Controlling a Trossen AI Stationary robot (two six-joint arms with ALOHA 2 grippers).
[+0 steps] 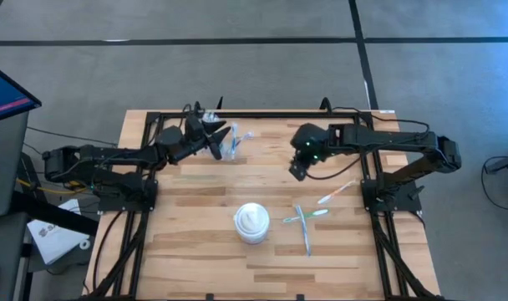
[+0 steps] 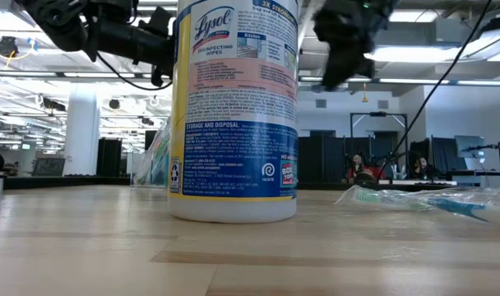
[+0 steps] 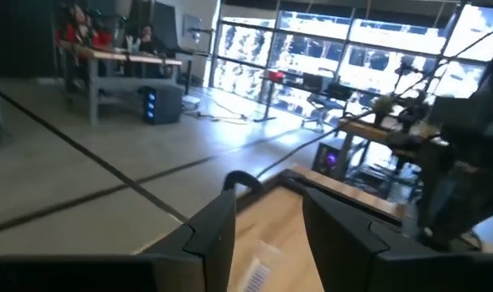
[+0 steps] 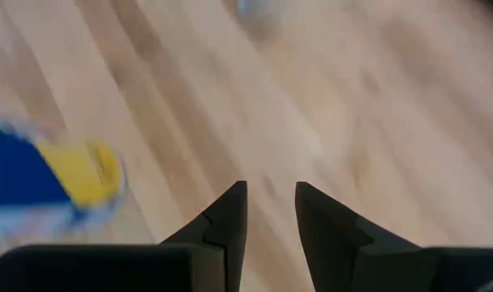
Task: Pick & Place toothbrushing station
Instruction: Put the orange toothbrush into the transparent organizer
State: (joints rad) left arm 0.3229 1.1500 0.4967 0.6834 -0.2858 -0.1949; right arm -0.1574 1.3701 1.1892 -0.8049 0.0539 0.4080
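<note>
A clear plastic cup holding thin toothbrushes stands on the wooden table near its far edge. In the low view it shows partly behind the wipes tub. My left gripper hovers level just left of the cup's top. It is open with nothing between its fingers. My right gripper hangs over the table's middle right, tipped downward. It is also open over bare wood. An orange and white toothbrush, a green one and a blue one lie loose on the table at the right.
A white wipes tub with a yellow and blue label stands near the table's middle front, left of the loose toothbrushes. Black frame rails run along the table's far edge and sides. Bare wood lies between the two grippers.
</note>
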